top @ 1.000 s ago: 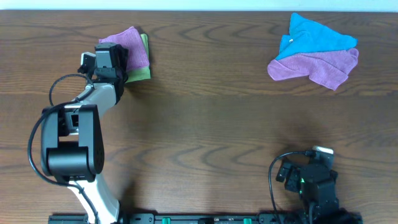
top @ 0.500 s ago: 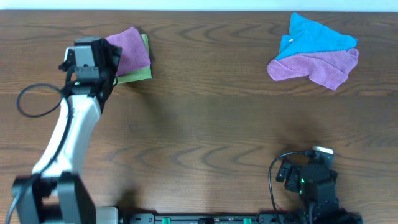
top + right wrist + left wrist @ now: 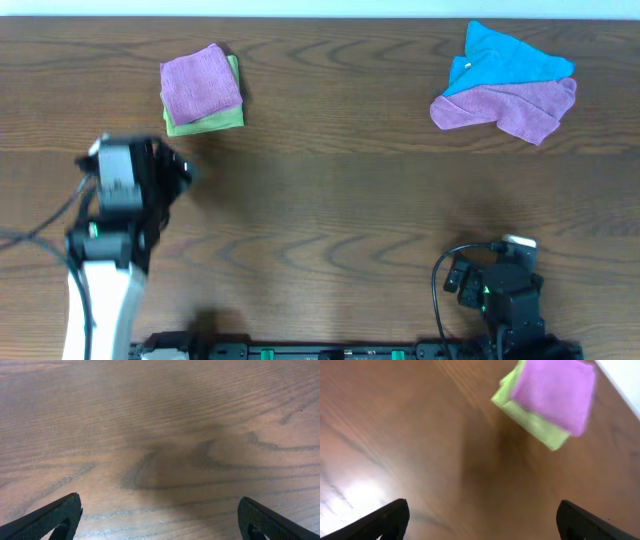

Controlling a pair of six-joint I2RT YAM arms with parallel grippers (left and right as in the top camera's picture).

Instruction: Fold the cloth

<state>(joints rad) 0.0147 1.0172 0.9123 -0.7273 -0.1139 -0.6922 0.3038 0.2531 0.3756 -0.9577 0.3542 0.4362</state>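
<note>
A folded purple cloth [image 3: 200, 84] lies on top of a folded green cloth [image 3: 218, 119] at the far left of the table; both show in the left wrist view, purple [image 3: 552, 391] over green [image 3: 530, 420]. A crumpled blue cloth [image 3: 505, 56] and a crumpled purple cloth [image 3: 510, 108] lie in a heap at the far right. My left gripper [image 3: 170, 172] is open and empty, pulled back below the folded stack; its jaws [image 3: 482, 520] frame bare wood. My right gripper [image 3: 480, 285] is open and empty near the front edge, with only wood between its jaws [image 3: 160, 520].
The brown wooden table [image 3: 330, 190] fills the view. A white wall strip runs along the far edge [image 3: 320, 8]. The arm bases and a black rail sit at the front edge [image 3: 330, 350].
My left gripper has let go of the folded purple cloth and drawn back toward the front of the table, leaving the stack uncovered. The right arm has not moved.
</note>
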